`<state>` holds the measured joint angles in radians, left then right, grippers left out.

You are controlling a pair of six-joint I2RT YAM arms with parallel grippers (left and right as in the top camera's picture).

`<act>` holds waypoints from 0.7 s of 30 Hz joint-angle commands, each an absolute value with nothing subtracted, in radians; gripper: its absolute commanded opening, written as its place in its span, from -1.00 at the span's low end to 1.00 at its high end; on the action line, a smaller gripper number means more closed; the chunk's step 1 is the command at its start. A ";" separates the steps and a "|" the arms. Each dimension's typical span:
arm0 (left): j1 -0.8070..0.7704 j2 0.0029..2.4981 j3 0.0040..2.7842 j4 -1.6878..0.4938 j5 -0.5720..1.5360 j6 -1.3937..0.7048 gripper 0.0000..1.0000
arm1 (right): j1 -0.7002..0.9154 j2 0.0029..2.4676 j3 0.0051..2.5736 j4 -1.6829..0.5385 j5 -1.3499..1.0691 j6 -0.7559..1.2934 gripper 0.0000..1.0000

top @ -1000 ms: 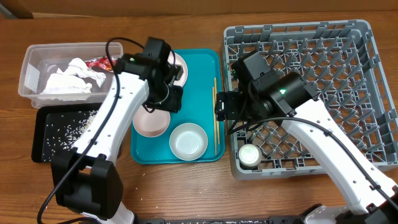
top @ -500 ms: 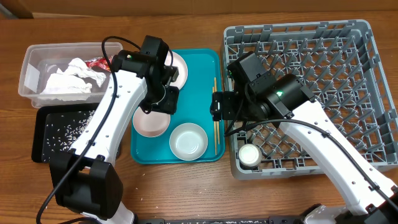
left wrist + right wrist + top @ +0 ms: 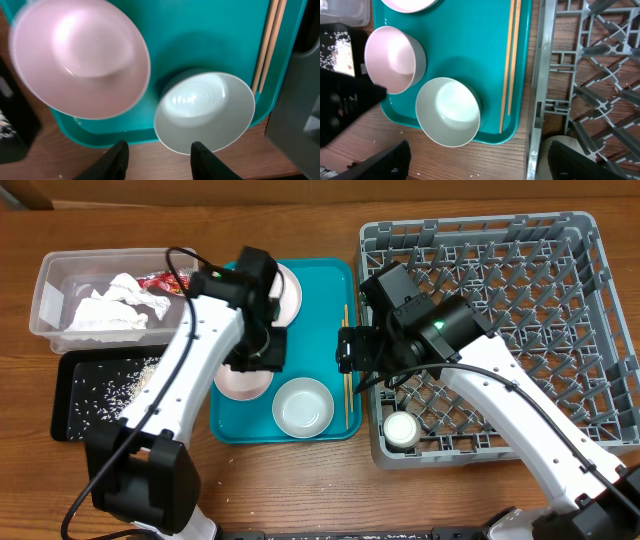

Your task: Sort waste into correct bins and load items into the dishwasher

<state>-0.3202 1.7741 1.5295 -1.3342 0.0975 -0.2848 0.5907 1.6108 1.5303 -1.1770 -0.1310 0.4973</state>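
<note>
The pink bowl (image 3: 240, 381) and white bowl (image 3: 303, 406) sit upright on the teal tray (image 3: 325, 280), with the plate (image 3: 289, 288) at its back and the chopsticks (image 3: 346, 365) along its right side. My left gripper (image 3: 256, 350) hovers open and empty over the pink bowl; in the left wrist view its fingertips (image 3: 159, 156) frame the tray's front edge beside the white bowl (image 3: 205, 111). My right gripper (image 3: 350, 350) hangs open and empty over the chopsticks (image 3: 510, 60). The white cup (image 3: 402, 429) stands in the grey dish rack (image 3: 520, 250).
The clear tub (image 3: 55, 275) at the back left holds white napkins (image 3: 105, 310) and the red wrapper (image 3: 160, 280). The black tray (image 3: 75, 415) in front of it holds scattered rice. The rack's wall (image 3: 537, 100) runs close beside the tray.
My left gripper has moved toward the front of the tray, over the pink bowl. My right gripper has shifted slightly left, toward the chopsticks. Nothing was picked up.
</note>
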 commanded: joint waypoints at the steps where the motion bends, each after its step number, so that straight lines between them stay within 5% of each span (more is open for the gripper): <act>1: -0.368 1.756 1.459 -1.327 0.100 -0.398 -0.17 | 0.595 1.629 1.524 -1.172 -0.137 0.501 0.77; 13: -0.373 1.751 1.348 -1.301 0.093 -0.498 -0.38 | 0.595 1.633 1.524 -1.161 -0.137 0.502 0.77; 21: -0.225 1.542 1.350 -1.326 0.091 -0.475 -0.27 | 0.629 1.672 1.522 -1.081 -0.171 0.502 0.69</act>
<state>-0.2905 1.6825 1.3472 -1.3170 0.0998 -0.4732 0.5968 1.6367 1.5299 -1.1110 -0.1459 0.4980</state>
